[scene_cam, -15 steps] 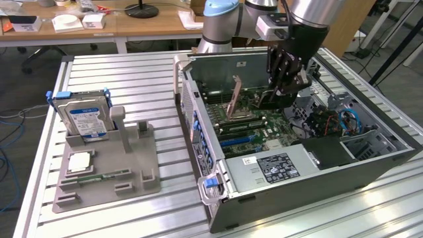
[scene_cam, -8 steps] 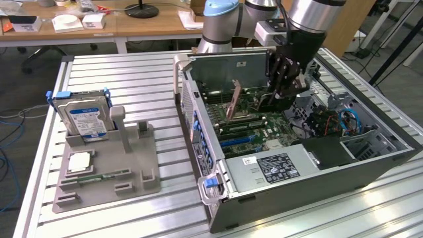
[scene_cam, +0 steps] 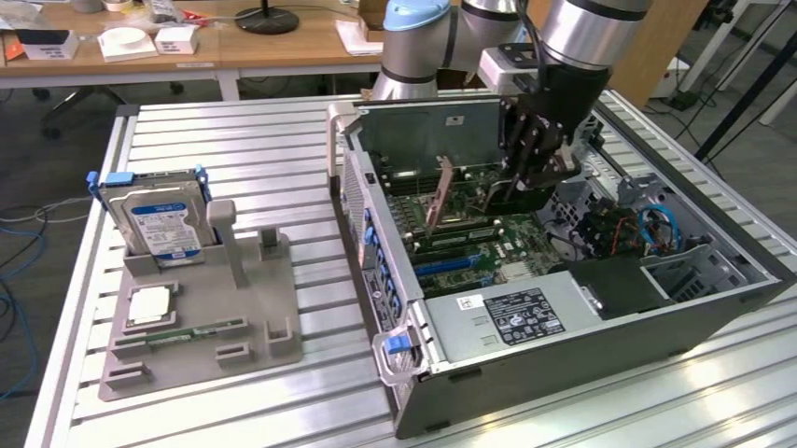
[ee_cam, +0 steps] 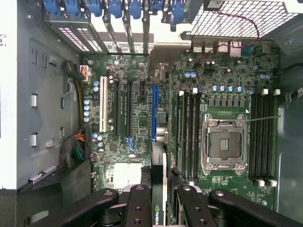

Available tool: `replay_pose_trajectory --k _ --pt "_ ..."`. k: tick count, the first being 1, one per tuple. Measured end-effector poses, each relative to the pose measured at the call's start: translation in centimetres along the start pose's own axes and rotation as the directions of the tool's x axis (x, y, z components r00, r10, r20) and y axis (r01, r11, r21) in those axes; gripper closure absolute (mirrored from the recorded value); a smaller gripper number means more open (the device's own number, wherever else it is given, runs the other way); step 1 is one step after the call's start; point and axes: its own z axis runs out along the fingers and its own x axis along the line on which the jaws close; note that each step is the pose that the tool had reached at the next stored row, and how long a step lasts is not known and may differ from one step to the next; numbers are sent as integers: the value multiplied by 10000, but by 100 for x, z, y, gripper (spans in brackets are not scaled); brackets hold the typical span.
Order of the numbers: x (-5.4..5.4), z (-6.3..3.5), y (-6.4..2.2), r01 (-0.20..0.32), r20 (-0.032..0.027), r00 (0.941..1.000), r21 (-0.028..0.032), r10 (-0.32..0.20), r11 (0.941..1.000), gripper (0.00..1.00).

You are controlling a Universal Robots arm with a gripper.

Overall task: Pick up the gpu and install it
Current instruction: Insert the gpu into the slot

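Observation:
My gripper [scene_cam: 536, 163] hangs inside the open computer case [scene_cam: 498, 369], above the motherboard [scene_cam: 480, 247]. In the wrist view my gripper [ee_cam: 161, 196] is shut on the gpu [ee_cam: 156, 210]. The gpu is a thin black card seen edge-on between the two black fingers [ee_cam: 138, 203]. Its edge runs in line with the long blue slot [ee_cam: 154, 111] on the motherboard [ee_cam: 142, 118]. How far the card stands above the board I cannot tell. In the exterior view the fingers and the arm hide only part of the card.
A grey holder tray [scene_cam: 249, 317] on the slatted table at the exterior view's left carries a silver hard drive with a blue label [scene_cam: 159, 222]. An empty processor socket [ee_cam: 222, 142] and rows of memory slots [ee_cam: 187, 132] lie beside the blue slot. Cables [scene_cam: 648, 229] sit in the case's far corner.

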Motion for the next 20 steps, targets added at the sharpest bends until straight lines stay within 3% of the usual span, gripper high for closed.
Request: replay_pose_trajectory --k 20 --pt "0 19 -1 -136 8 9999 4 136 9999 74"
